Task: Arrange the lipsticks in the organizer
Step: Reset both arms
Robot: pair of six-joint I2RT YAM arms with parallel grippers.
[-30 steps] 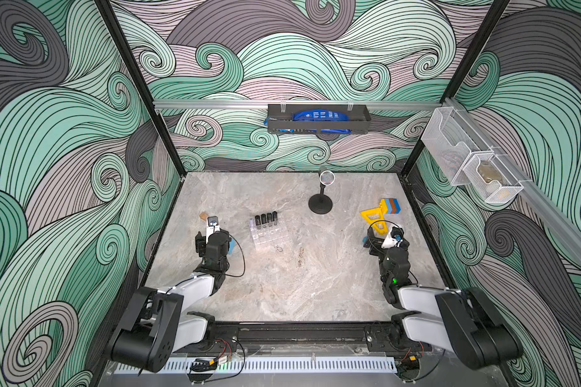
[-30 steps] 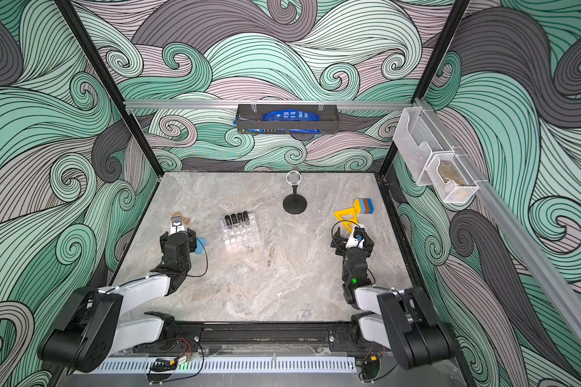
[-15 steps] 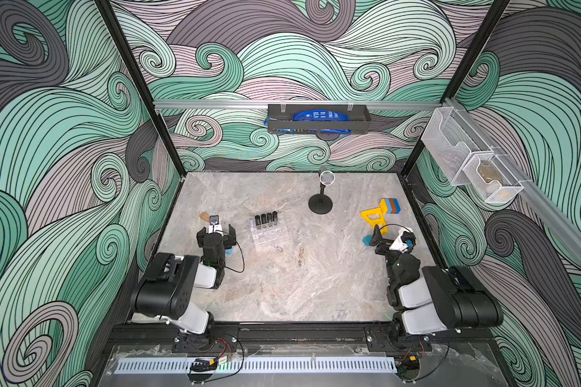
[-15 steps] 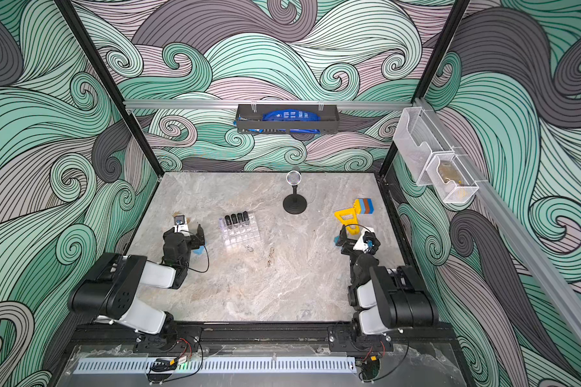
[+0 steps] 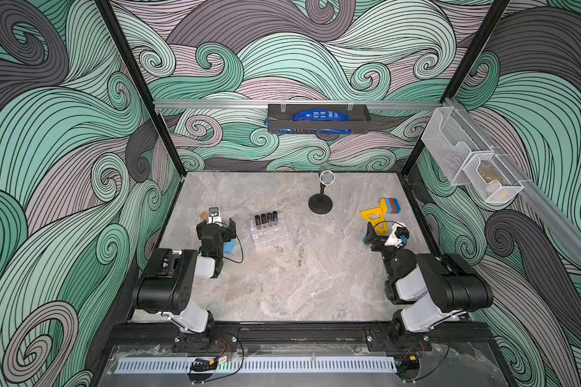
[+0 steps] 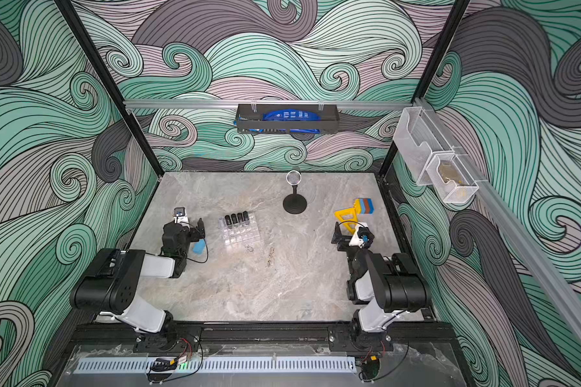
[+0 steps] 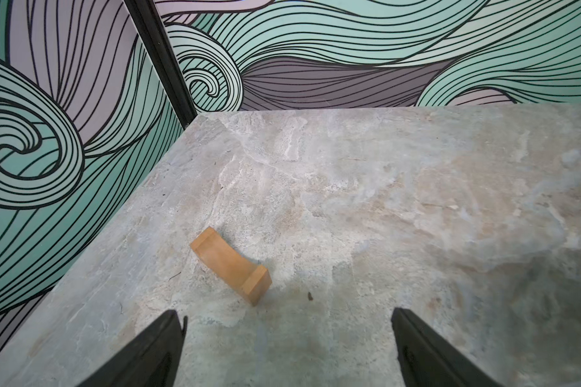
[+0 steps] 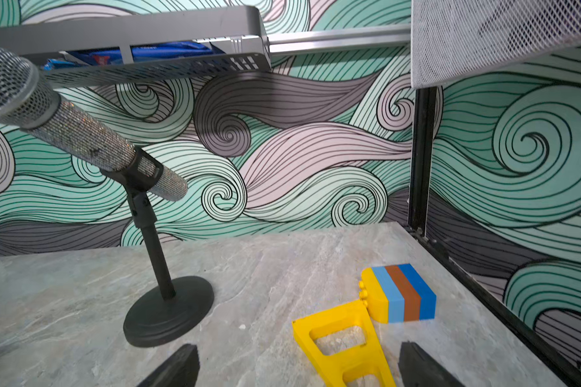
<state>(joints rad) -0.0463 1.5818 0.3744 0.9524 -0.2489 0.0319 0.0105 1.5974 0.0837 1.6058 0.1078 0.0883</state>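
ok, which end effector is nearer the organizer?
Left. The left end effector sits close beside the organizer, on its side-wall side, open and empty. The right end effector is across the table, open at the yellow toy piece.

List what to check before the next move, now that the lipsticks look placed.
1. Four lipsticks stand in the organizer, far row: ok.
2. Each fully seated in its own cell: cannot tell, too small in both top views.
3. Left gripper open and empty: ok.
4. Right gripper open and empty: ok.
5. Clear space ahead of the right gripper: not ok, the yellow toy frame lies right at its fingertips.
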